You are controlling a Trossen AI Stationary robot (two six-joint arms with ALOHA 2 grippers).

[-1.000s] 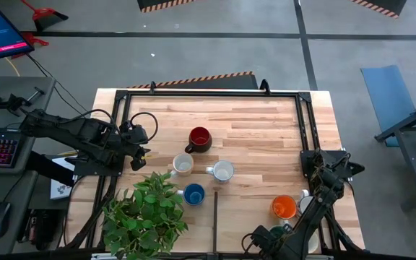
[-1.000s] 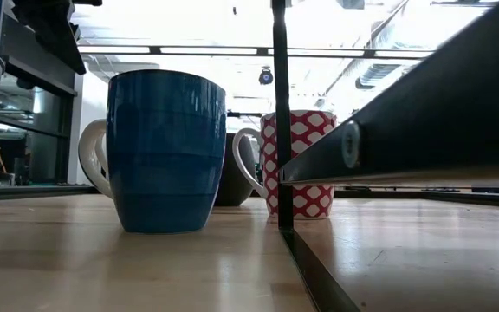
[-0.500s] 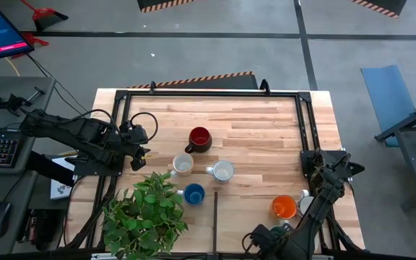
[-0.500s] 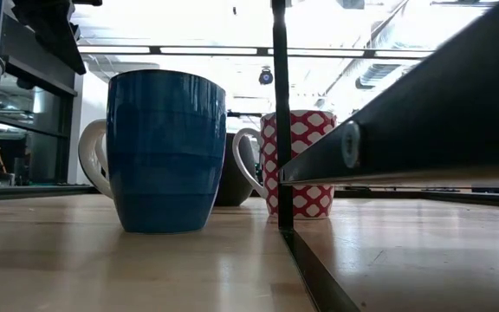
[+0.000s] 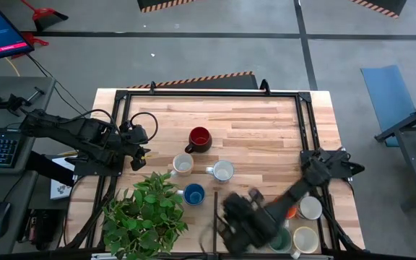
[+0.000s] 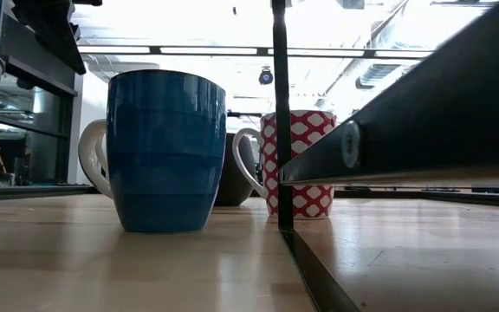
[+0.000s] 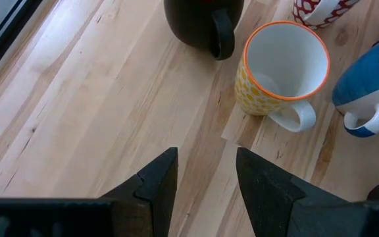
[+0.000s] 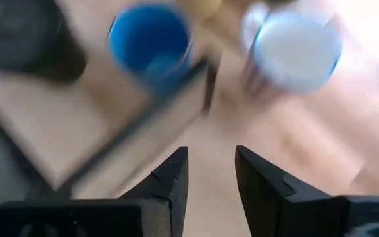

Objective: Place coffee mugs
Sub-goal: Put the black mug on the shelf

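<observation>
Meanwhile the right claw [image 5: 238, 217], fingers apart and empty, hangs just beside the blue mug [image 5: 193, 193].

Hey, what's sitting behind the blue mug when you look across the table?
Behind the blue mug, a white mug's handle shows on one side; a dark mug and a red-and-white patterned mug show on the other. The blue mug covers the rest of the white one.
</observation>
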